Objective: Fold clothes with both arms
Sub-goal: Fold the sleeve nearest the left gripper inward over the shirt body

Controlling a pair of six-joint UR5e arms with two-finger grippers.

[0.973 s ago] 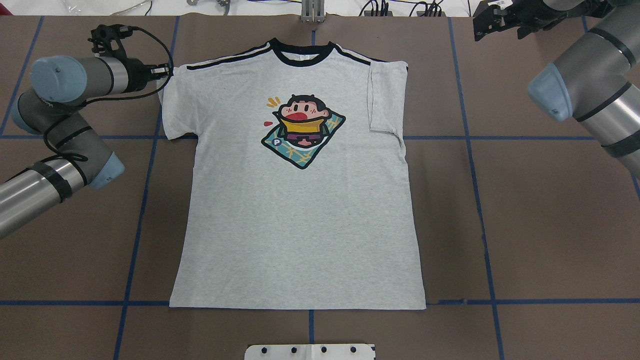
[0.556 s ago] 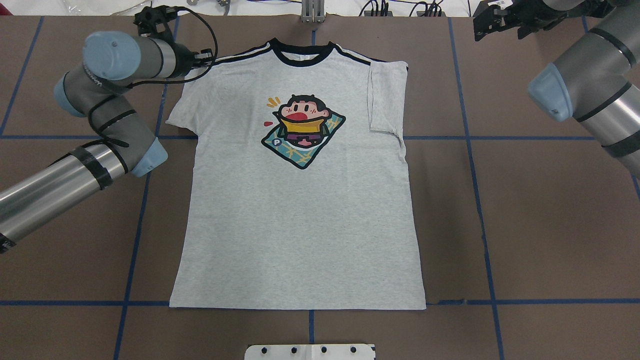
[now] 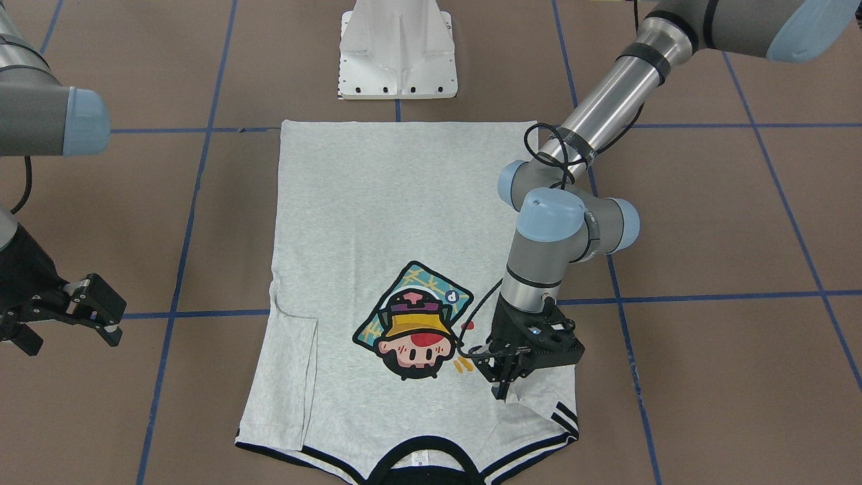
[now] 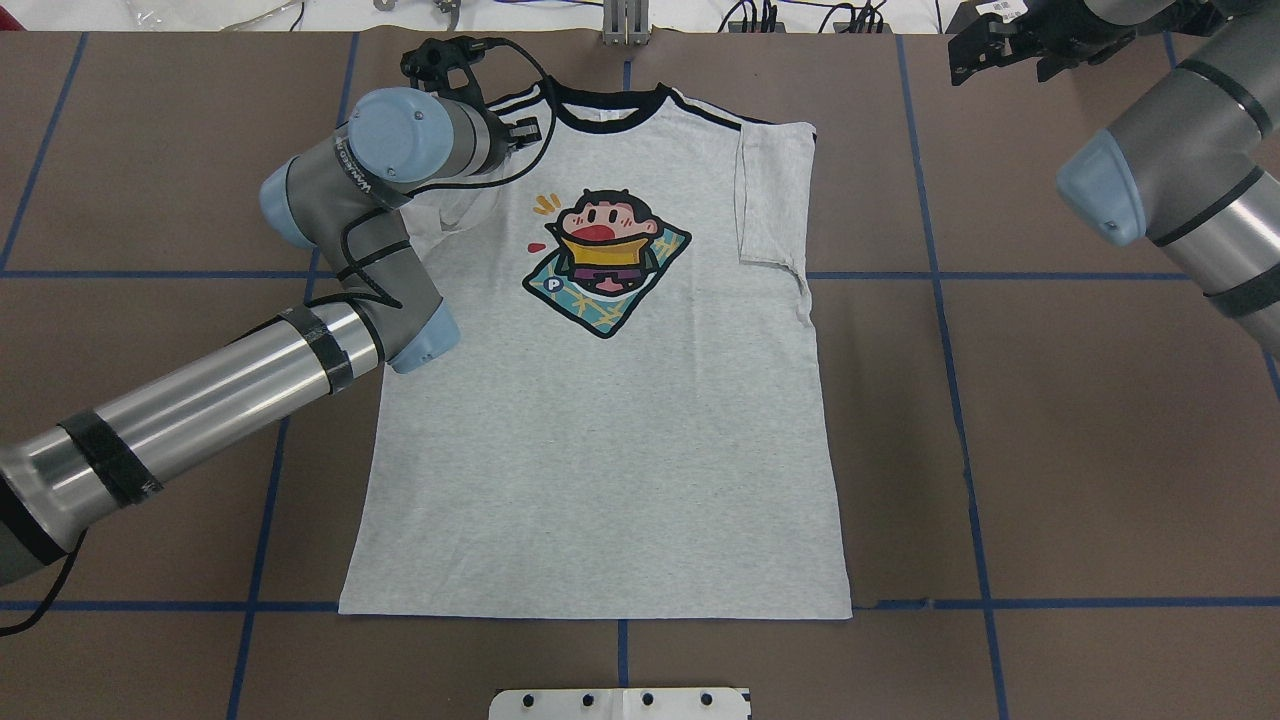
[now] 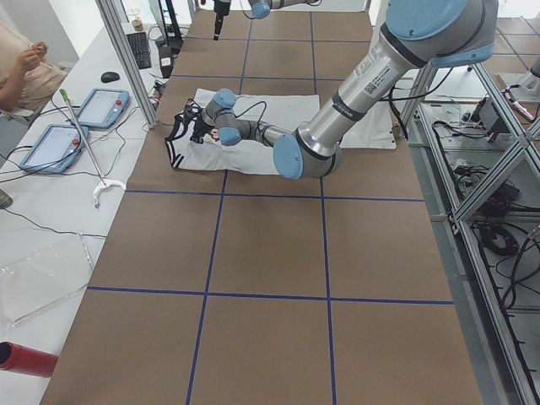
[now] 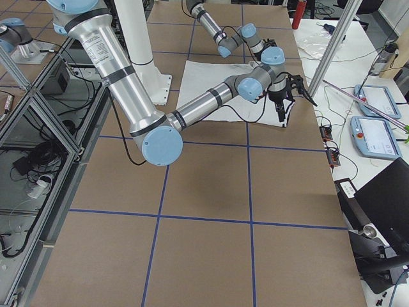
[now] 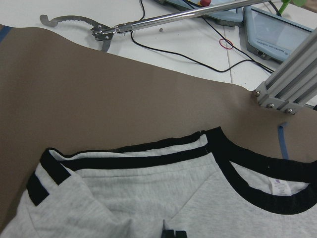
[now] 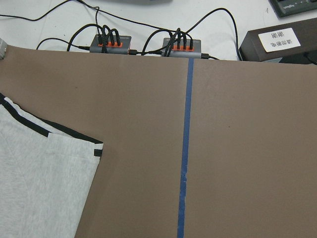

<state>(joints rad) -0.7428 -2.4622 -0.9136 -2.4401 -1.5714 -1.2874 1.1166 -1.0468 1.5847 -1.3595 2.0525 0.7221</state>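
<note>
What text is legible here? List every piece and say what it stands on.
"P": in a white circle in the cartoon print on the T-shirt.
Lettering on the left arm: too blurred to read.
Print on the collar tag: too small to read.
The white label on the black box: "请勿断电".

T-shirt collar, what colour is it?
Black. The collar shows best in the left wrist-mounted view.

Bright even light, soft shadows (all sharp)
</note>
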